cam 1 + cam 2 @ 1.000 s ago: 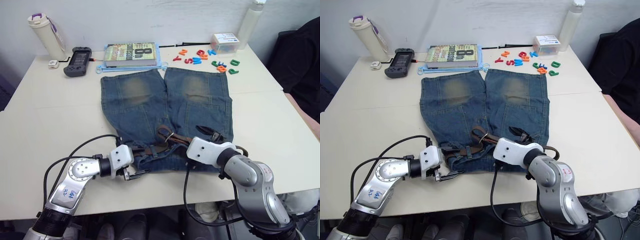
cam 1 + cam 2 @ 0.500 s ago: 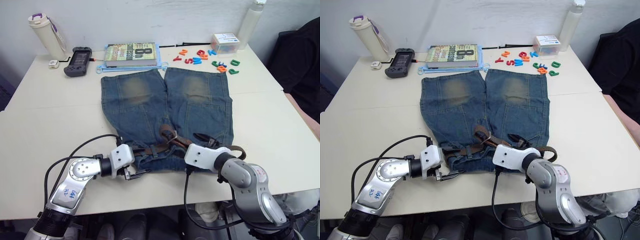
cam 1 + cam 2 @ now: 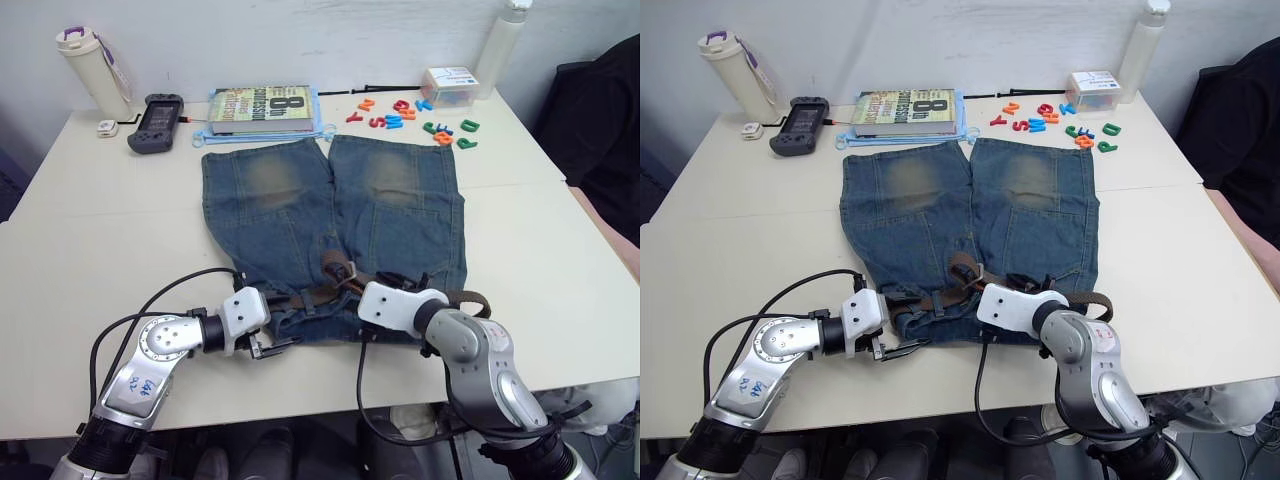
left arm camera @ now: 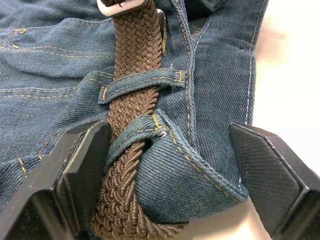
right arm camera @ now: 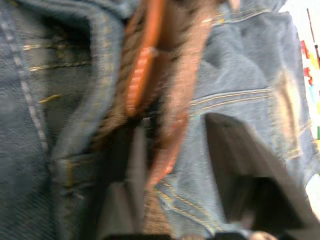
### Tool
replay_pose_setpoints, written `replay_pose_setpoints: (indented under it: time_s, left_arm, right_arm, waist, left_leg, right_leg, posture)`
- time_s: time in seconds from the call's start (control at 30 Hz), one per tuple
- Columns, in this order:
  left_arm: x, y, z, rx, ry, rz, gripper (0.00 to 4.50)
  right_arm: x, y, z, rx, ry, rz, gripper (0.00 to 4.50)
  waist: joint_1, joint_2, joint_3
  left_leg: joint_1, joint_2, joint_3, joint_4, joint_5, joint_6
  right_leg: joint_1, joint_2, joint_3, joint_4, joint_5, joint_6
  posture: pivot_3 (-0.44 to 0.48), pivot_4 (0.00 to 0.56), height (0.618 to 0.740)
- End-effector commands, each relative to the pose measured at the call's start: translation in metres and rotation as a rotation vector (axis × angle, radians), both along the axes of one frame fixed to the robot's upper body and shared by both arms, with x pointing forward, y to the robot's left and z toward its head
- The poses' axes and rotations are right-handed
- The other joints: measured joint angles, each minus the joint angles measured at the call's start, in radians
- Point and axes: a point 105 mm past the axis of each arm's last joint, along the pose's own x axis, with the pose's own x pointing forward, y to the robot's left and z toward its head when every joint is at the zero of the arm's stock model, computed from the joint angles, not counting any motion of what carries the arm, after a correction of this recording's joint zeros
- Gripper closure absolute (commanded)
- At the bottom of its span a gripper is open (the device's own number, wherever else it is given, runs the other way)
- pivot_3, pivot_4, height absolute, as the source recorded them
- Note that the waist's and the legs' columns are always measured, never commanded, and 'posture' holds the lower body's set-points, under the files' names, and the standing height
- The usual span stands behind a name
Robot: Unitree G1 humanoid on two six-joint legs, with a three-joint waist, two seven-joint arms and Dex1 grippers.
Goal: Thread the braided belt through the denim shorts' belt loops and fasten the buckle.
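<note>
The denim shorts (image 3: 300, 210) lie flat, legs pointing away, waistband toward the front table edge. Along the waistband runs the braided belt (image 3: 305, 295), its silver buckle (image 3: 341, 268) near the middle and its free end (image 3: 470, 297) near it, by my right gripper. My left gripper (image 3: 275, 322) is open around the folded left corner of the waistband. In the left wrist view the belt (image 4: 132, 60) passes under two belt loops (image 4: 140, 82) between the fingers (image 4: 82, 160). My right gripper (image 3: 405, 281) is closing at the middle of the waistband, with a tan strap (image 5: 172, 115) between its fingers.
At the back stand a book (image 3: 262, 106), a game controller (image 3: 157, 120), a white bottle (image 3: 92, 70), coloured letters (image 3: 410, 115), a small box (image 3: 448, 85) and another bottle (image 3: 500, 45). A person in black (image 3: 605, 130) is at the right.
My right gripper has moved down toward the waistband. The left gripper has stayed in place.
</note>
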Motion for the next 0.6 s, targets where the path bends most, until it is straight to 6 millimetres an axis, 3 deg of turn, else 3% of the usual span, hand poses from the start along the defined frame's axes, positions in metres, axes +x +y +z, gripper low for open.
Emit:
replay_pose_setpoints:
  time_s: [0.03, 0.13, 0.4, 0.5, 0.6]
  left_arm:
    - [-0.001, -0.001, -0.005, 0.015, 0.017, 0.009, 0.33]
    - [-0.001, -0.001, -0.004, 0.014, 0.018, 0.007, 0.33]
    - [-0.001, -0.002, -0.004, 0.015, 0.016, 0.004, 0.33]
    - [-0.001, -0.001, -0.005, 0.017, 0.016, 0.003, 0.33]
    - [-0.001, 0.002, -0.006, 0.021, 0.021, 0.005, 0.33]
  right_arm:
    - [-0.004, 0.003, 0.012, 0.014, -0.055, 0.004, 4.45]
    - [-0.004, -0.003, 0.022, 0.017, -0.1, -0.03, 4.45]
    - [-0.009, -0.061, 0.089, -0.062, -0.352, -0.199, 4.45]
    - [-0.022, -0.077, 0.092, -0.117, -0.366, -0.215, 4.45]
    - [-0.039, -0.091, 0.07, -0.217, -0.296, -0.215, 4.45]
  waist:
    - [0.0, 0.0, 0.0]
    - [0.0, 0.0, 0.0]
    - [0.005, 0.0, 0.0]
    - [0.009, 0.0, 0.0]
    - [0.02, 0.0, 0.0]
  left_leg:
    - [0.0, 0.0, 0.0, 0.0, 0.0, 0.0]
    - [0.0, 0.0, 0.0, 0.0, 0.0, 0.0]
    - [-0.002, -0.001, 0.0, 0.0, 0.0, 0.0]
    - [-0.003, -0.001, -0.001, -0.001, 0.0, 0.0]
    - [-0.003, 0.0, -0.001, -0.001, -0.001, 0.001]
  right_leg:
    - [0.0, 0.0, 0.0, 0.0, 0.0, 0.0]
    - [0.0, 0.0, 0.0, 0.0, 0.0, 0.0]
    - [-0.001, 0.0, 0.0, -0.001, 0.0, 0.0]
    - [-0.001, 0.0, -0.001, -0.003, 0.0, 0.0]
    - [-0.001, 0.0, -0.001, -0.004, 0.0, 0.0]
  posture:
    - [0.0, 0.15, 0.74]
    - [0.0, 0.15, 0.74]
    - [0.0, 0.15, 0.74]
    - [0.0, 0.15, 0.74]
    - [0.0, 0.15, 0.74]
